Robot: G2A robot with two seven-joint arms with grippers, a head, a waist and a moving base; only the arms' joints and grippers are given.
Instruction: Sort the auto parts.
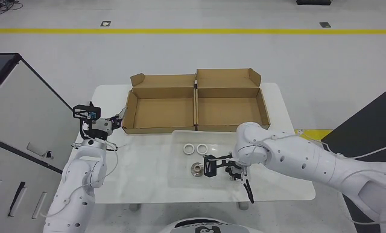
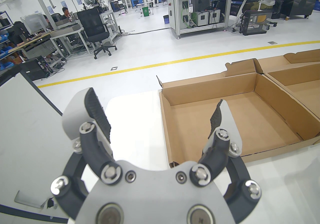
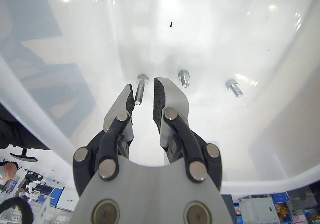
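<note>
- Top view: counter [image 1: 129, 172] carries an open cardboard box [image 1: 160, 112] & a second box [image 1: 232, 112], side by side along the far edge, walls touching. White tray [image 1: 178, 177] sits just in front of them, twd the near edge.
- In the tray: 2 white rings [image 1: 185, 150] side by side nr its far side; metal flanged part [image 1: 196, 169] just in front of them, twd the near edge. R arm [image 1: 271, 151] leans over the tray from the counter's right side. L arm [image 1: 84, 172] is at the left edge, off the tray.
- Left wrist view: L pincer [image 2: 155, 97] spread wide, nothing in it, above the counter's left edge, facing the nearer box's corner.
- Right wrist view: R pincer [image 3: 143, 83] low over the tray floor, gap narrow, w/ a long hex bolt [image 3: 139, 89] btwn its fingers. One pad [image 3: 130, 99] is just beside the shank, the other apart; not clamped.
- 2 shorter bolts lie on the tray floor nr it: socket-head bolt [image 3: 184, 78] closer, stubby bolt [image 3: 233, 88] farther out. Flanged part is well apart from all three.
</note>
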